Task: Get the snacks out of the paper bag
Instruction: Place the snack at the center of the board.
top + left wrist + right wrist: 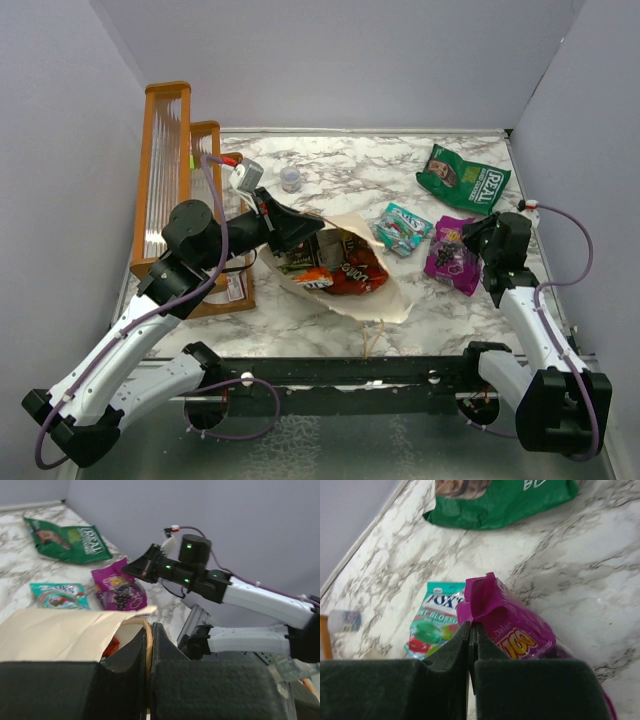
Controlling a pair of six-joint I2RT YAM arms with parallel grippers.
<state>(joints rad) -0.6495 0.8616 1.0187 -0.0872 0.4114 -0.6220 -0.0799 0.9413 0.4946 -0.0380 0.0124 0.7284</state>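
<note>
Right gripper (pixel 470 645): fingers pressed together on the crimped top corner of the purple pouch (pixel 512 630), whose body sags onto the marble table (pixel 580 580); lower centre of the right wrist view. Left gripper (pixel 150 645): fingers closed on the handle of the paper bag (pixel 55 635), a tan handle loop pinched between them, holding the mouth up. Paper bag, top view: centre of frame, slumped, mouth agape. Contents not yet out: orange-red chip bag (pixel 358 275), brown chip bag (pixel 335 245), and a smaller packet beside them, too crowded to identify. Already out, right half of the top view: green chip bag (pixel 463 178) at upper right, teal-pink packet (pixel 403 228) just beside the paper bag, purple pouch to its lower right. Also present: clear cup (pixel 290 178) at upper centre, wooden rack (pixel 165 170) at the left edge. Hazards, as judged: the pouch is held by a thin corner only, so a quick swing could let it slip or flop onto the teal-pink packet. The left hold is on the handle loop alone, so a slip or tug there could drop the mouth shut over the remaining packets or drag the bag toward the cup.
</note>
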